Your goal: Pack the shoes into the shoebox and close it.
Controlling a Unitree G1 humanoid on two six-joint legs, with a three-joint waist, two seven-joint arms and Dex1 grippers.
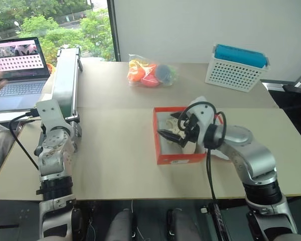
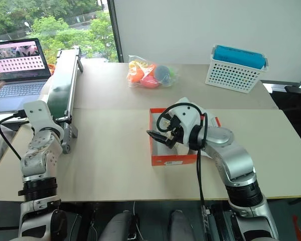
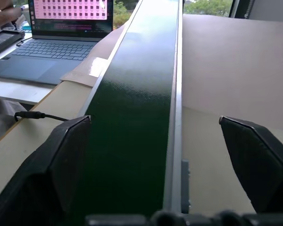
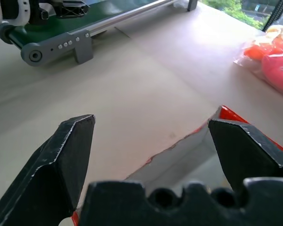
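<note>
The shoebox (image 1: 163,150) lies open at table centre, long axis running twelve to six, a cream shoe (image 1: 176,131) inside; the right gripper (image 1: 171,136) hovers spread over it, far nearer. The left gripper (image 3: 155,141), spread too, sits well off at nine o'clock over the green conveyor (image 1: 65,80); no lid can be made out.

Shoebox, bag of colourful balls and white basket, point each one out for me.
shoebox (image 1: 179,159), left eye view, on its orange-red front wall.
bag of colourful balls (image 1: 150,74), left eye view, on the middle of the bag.
white basket (image 1: 234,74), left eye view, on its perforated front wall.
</note>
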